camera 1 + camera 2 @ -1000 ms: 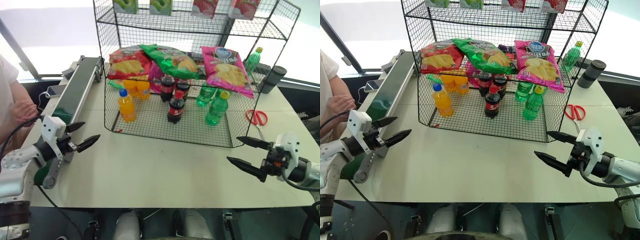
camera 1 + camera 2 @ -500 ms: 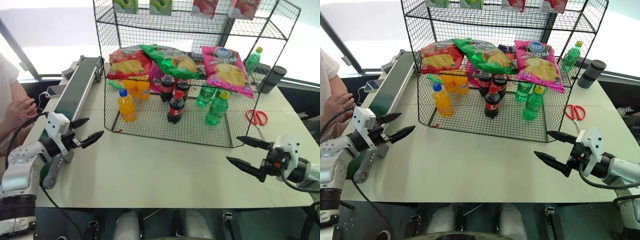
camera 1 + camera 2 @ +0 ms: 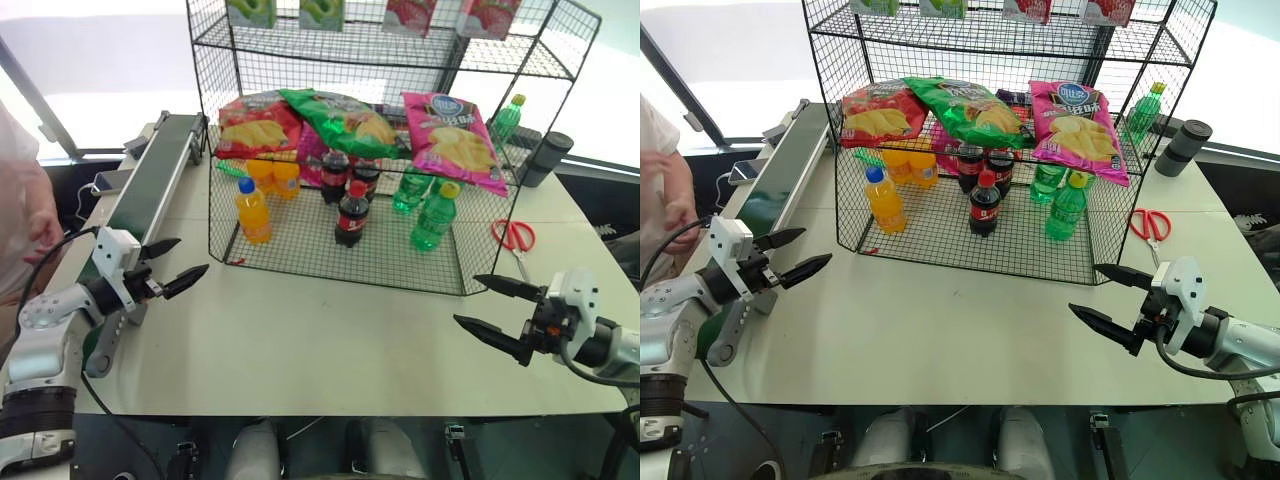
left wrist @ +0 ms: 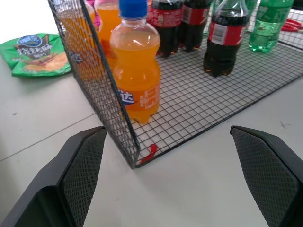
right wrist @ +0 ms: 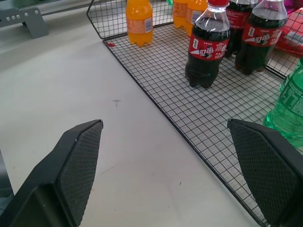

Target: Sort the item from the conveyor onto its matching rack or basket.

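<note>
The magenta-pink chip bag (image 3: 455, 140) lies on the right of the middle tier of the black wire rack (image 3: 330, 268). The conveyor (image 3: 155, 175), a dark-green belt in a grey frame, runs along the table's left side with nothing on its belt. My left gripper (image 3: 191, 255) hovers open beside the conveyor's near end, level with the rack's front left corner, fingers (image 4: 83, 170) wide apart. My right gripper (image 3: 467, 299) is open over the table's right front, just in front of the rack, with nothing between its fingers (image 5: 78, 165).
A red bag (image 3: 255, 125) and a green bag (image 3: 340, 118) share the pink bag's tier. Orange (image 3: 252, 212), cola (image 3: 351, 215) and green (image 3: 433, 217) bottles stand below. Red scissors (image 3: 513, 235) and a dark cup (image 3: 545, 158) are at the right. A person's arm (image 3: 25, 200) is at the left edge.
The person's hand at the left edge has shifted. Both grippers stay open and in about the same places.
</note>
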